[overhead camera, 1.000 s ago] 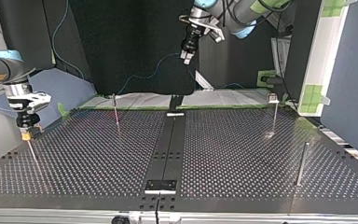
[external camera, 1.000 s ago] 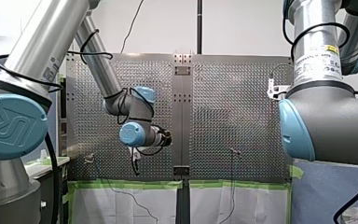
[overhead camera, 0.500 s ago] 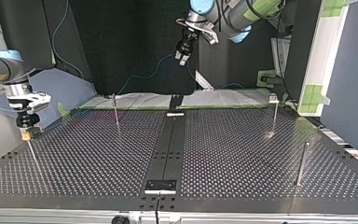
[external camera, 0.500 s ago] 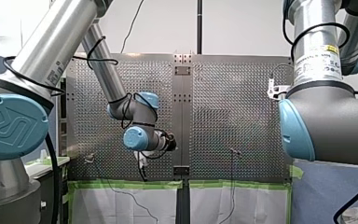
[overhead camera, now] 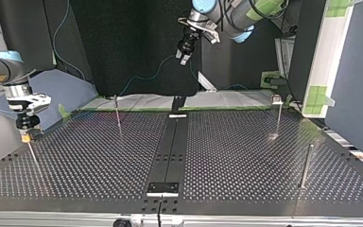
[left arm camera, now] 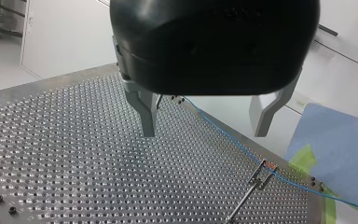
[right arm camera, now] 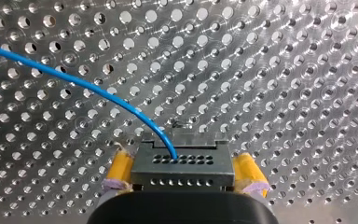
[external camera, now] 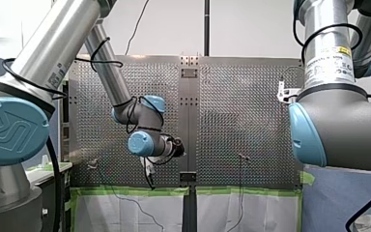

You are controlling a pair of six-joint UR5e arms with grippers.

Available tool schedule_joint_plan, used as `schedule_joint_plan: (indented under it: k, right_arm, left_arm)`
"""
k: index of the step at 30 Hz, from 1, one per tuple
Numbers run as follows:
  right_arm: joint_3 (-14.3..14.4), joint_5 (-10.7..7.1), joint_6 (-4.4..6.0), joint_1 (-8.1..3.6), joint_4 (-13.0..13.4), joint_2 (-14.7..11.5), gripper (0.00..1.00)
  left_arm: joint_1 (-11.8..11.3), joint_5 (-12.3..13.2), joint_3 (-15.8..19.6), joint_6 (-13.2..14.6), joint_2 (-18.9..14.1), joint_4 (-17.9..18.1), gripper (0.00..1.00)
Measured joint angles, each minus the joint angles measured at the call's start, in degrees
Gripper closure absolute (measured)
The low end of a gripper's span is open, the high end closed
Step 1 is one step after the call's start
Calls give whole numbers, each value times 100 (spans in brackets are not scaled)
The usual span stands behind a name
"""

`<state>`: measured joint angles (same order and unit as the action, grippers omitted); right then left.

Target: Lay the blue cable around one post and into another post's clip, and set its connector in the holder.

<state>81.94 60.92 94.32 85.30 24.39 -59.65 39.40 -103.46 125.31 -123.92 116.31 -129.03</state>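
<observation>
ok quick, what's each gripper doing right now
left gripper: open, holding nothing.
right gripper: shut on the connector of the blue cable.

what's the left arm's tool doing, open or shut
Open: in the left wrist view the two metal fingers of my left tool stand wide apart, gripping nothing.

This is a robotics lab or test cell, not a home or a shop. Two big silver industrial arms with blue joints, the left arm and the right arm, flank a metal table drilled all over with a regular grid of holes, with thin metal posts standing in it. Green tape edges the table, a black backdrop stands along one side, and the walls are plain white.
</observation>
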Motion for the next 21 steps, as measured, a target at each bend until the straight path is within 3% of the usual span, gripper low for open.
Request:
schedule_joint_plan:
  k: [11, 21]
  right_arm:
    - [-1, 0, 31, -1, 11, 3, 20]
    - [-1, 12, 56, 0, 13, 1, 20]
  left_arm:
    - [6, -2, 0, 0, 0, 5, 0]
    - [33, -38, 0, 1, 0, 14, 0]
